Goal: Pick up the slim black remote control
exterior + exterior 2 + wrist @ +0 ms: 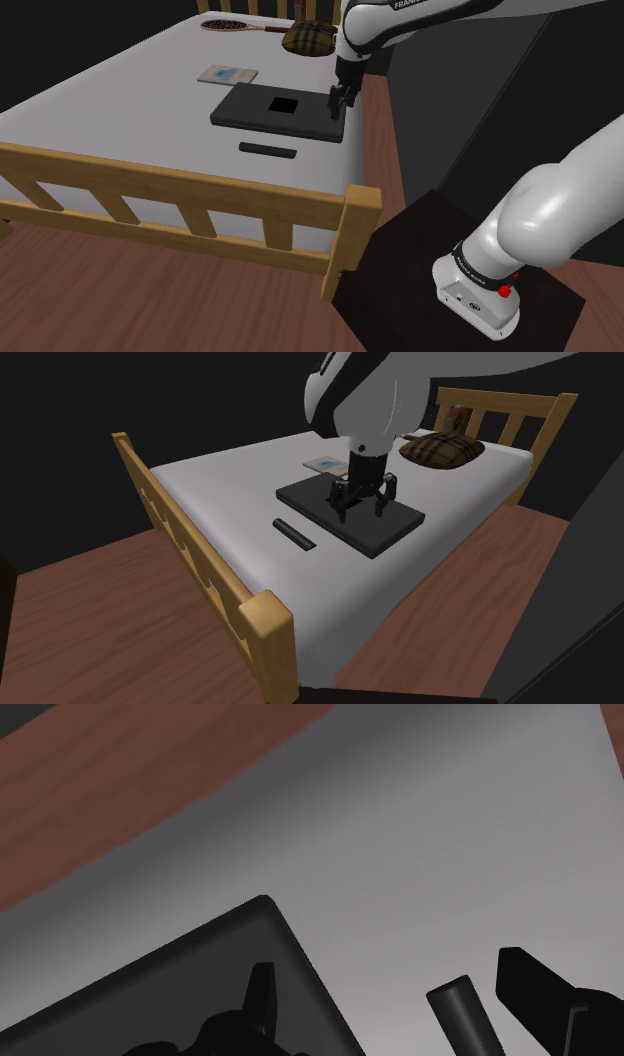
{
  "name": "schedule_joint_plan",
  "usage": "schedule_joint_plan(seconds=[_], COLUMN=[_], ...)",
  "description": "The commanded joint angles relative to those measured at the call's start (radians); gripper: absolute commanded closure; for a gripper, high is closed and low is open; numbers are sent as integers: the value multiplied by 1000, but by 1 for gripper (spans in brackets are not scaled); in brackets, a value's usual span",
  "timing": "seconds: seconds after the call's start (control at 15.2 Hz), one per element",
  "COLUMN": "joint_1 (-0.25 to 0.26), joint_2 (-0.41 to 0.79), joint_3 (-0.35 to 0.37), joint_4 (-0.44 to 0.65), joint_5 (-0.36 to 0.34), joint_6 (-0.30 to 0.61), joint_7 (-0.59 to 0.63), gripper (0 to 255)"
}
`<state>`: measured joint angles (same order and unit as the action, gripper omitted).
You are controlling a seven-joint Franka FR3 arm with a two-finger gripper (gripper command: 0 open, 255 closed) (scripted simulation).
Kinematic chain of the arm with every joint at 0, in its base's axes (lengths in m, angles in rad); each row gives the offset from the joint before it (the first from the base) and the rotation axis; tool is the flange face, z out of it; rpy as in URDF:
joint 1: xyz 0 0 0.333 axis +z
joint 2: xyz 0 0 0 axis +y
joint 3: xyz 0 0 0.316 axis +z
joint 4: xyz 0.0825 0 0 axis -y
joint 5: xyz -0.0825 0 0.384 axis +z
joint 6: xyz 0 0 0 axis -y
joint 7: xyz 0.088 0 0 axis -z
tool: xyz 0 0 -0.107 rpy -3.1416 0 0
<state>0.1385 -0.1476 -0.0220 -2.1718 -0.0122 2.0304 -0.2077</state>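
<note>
**Gripper open over the slab, remote lying just beyond its edge**

On the white bed (110, 115) I count one of each, shoulder view left to right: one pale card (227, 74), one racket (232, 25), one slim black remote (267, 150), one flat black slab (262, 112) and one plaid cushion (308, 38). I also have one gripper (340, 100), its fingers (262, 994) spread apart and holding nothing.

The gripper hangs over the slab's corner. The remote lies flat on the mattress beside the slab, on the gripper's footboard (150, 195) side, near it but untouched. Through the wrist camera, the remote's rounded end sits between the fingers, closer to one, meeting neither.

The rest of the remote is cut off there. I cannot read the card's print, nor tell whether the fingertips touch the slab.
</note>
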Motion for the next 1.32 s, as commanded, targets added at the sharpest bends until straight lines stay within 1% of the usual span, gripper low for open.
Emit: schedule_joint_plan(seconds=[0.0, 0.53, 1.06, 1.25], joint_1=[13, 59, 108, 109], joint_2=[70, 341, 609, 622], joint_3=[7, 56, 112, 112], joint_4=[45, 261, 530, 521], joint_5=[12, 47, 49, 48], joint_6=[21, 54, 32, 54], joint_7=[-27, -113, -179, -180], gripper=[0, 0, 0, 0])
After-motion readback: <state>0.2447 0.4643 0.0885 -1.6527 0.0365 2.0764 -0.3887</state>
